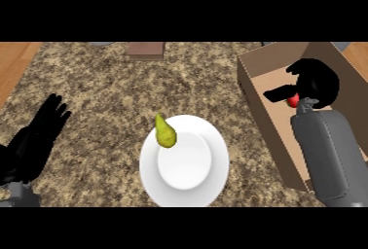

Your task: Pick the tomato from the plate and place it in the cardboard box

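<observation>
Granite counter [93, 87]: right robot hand [316, 82] holds tomato [293, 101] inside cardboard box [273, 54].

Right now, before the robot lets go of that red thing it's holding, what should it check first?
1. Tomato held by the right hand: ok, a red patch shows under the curled fingers.
2. Right hand above the cardboard box opening: ok, it sits within the box's outline.
3. Tomato off the plate: ok, only a pear lies there, at the plate's left rim.
4. Height of the tomato above the box floor: cannot tell from this steep view.
5. Left hand clear of the box: ok, it rests open at the left edge of the view.
</observation>
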